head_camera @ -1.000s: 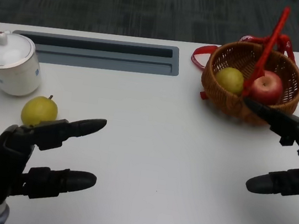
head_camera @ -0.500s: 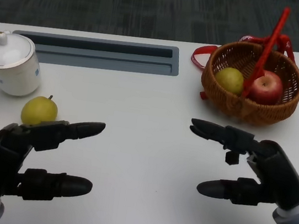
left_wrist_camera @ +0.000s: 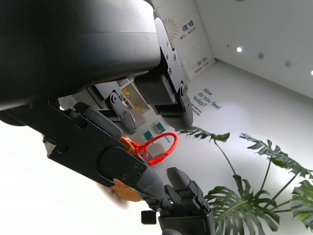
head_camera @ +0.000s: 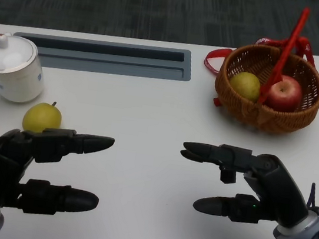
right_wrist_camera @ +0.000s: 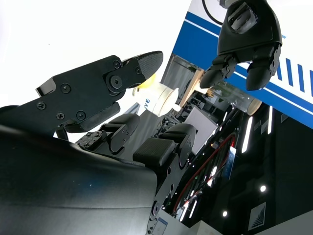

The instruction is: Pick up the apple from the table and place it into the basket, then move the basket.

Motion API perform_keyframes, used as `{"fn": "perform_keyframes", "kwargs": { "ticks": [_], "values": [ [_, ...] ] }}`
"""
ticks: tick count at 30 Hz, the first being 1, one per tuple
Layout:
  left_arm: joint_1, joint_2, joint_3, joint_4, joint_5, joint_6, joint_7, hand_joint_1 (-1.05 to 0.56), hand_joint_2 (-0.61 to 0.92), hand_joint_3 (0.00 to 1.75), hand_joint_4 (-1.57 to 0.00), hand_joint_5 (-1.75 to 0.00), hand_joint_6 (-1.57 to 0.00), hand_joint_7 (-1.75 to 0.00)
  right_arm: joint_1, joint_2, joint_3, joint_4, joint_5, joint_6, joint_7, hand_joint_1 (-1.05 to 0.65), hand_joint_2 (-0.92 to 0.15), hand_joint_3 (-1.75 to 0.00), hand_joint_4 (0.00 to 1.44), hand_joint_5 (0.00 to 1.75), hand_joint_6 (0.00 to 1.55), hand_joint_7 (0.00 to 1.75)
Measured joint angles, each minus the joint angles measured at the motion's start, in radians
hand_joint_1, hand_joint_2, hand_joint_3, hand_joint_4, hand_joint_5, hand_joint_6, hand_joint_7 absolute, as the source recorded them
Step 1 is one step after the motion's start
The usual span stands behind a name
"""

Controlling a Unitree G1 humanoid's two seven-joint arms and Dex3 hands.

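From the head view, the red apple [head_camera: 284,93] already sits inside the wicker basket [head_camera: 250,111] at about 1 o'clock on the table [head_camera: 158,125], touching a yellow-green pear [head_camera: 245,84] beside it, with the red handle [head_camera: 287,45] rising above both. The left hand [head_camera: 28,166] hangs at 7 o'clock, fingers spread and holding nothing; a second pear [head_camera: 42,118] lies just beyond it, and a white lidded cup [head_camera: 12,67] stands at 10 o'clock. The right hand [head_camera: 251,189] hovers at 5 o'clock, fingers apart and empty, well short of the basket.

What remains, I'd say, is moving the basket. Wicker is light and stiff but slightly springy, and 2 loose fruits inside would roll if it tips. The rim or the handle's base looks the safest hold, kept level.

The left wrist view shows the left hand's fingers [left_wrist_camera: 112,161] parted around nothing, with the basket and its red handle [left_wrist_camera: 159,149] glimpsed beyond.

The right wrist view shows the right hand's fingers [right_wrist_camera: 98,88] open and empty, the left hand [right_wrist_camera: 247,44] opposite, and the cup [right_wrist_camera: 159,100] between them.
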Motion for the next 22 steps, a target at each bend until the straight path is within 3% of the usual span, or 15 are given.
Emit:
{"fn": "perform_keyframes", "kwargs": {
  "ticks": [22],
  "values": [
    [-0.001,-0.003,0.001,0.0,0.0,-0.001,-0.001,-0.46,0.69,0.0,-1.01,-0.03,-0.93,-0.01,0.0,0.02,-0.035,0.004,-0.012,-0.002,0.045,-0.31,-0.74,0.0,0.78,0.0,0.71,0.0]
  ]
}}
